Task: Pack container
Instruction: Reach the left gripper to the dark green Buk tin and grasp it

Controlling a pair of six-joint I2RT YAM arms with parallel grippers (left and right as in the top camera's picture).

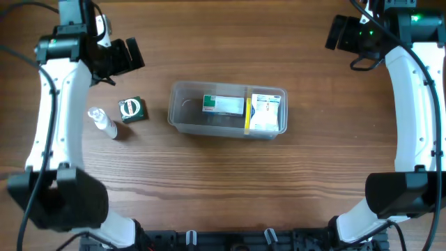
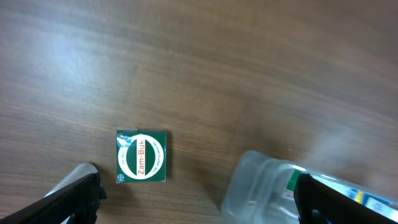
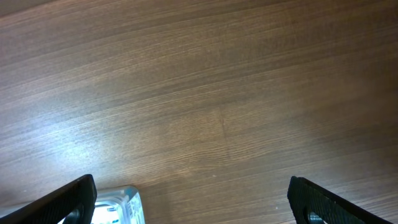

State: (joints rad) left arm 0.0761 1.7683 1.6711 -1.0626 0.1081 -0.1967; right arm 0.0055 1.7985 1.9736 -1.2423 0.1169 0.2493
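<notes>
**Desk:** Where is the container?

**Me:** I see the container point(image 1: 187, 111) near the middle of the table point(image 1: 230, 188), long side running left to right; it lies between my two arms and neither touches it.

**Desk:** What is in it?

**Me:** Two boxes. A green-and-white box point(image 1: 223, 104) lies flat around the middle; a white-and-blue box point(image 1: 267, 113) fills the right end. A yellow edge point(image 1: 247, 116) shows between them; I cannot tell which box it belongs to.

**Desk:** And the grippers?

**Me:** My left gripper point(image 2: 198, 186) is spread wide with nothing between its fingers; it hangs above the table's far left. Its camera looks down on a green Zam-Buk box point(image 2: 142, 157), with a corner of the container at lower right. My right gripper point(image 3: 191, 183) is spread just as wide and holds nothing; it sits at the far right. Its camera shows mostly wood grain, with one corner of the container at the bottom left.

**Desk:** What lies outside the tub?

**Me:** The Zam-Buk box sits left of the container, near it but apart; a small clear spray bottle point(image 1: 103, 123) stands upright just beside that box, further left.
</notes>
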